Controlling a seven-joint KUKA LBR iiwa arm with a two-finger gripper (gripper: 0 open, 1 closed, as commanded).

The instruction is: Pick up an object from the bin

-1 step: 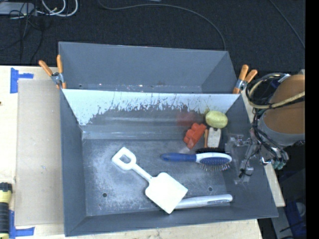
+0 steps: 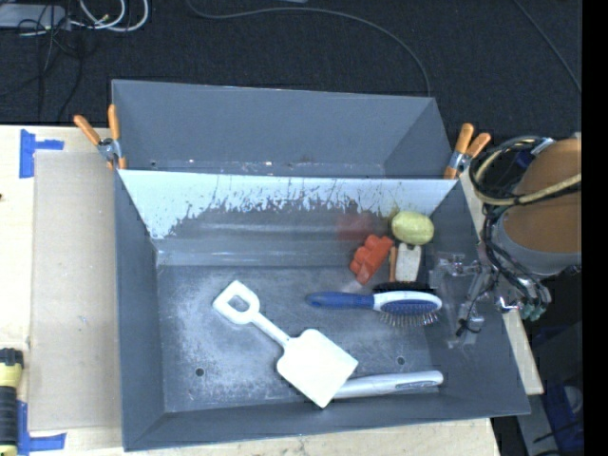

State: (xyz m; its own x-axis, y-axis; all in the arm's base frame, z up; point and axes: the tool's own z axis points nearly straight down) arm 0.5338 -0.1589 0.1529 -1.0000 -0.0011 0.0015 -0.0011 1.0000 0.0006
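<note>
Hovering by the right wall of the bin [image 2: 138, 293], the hand [image 2: 465, 319] sits just right of the blue brush [image 2: 380, 302], can't tell if it's spread or closed.

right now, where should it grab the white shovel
I'd take the white shovel by its thin shaft, coming down from above and closing across it. The shaft lies diagonal with bare floor on both sides; the blade is broad, flat and meets a white pen.
</note>
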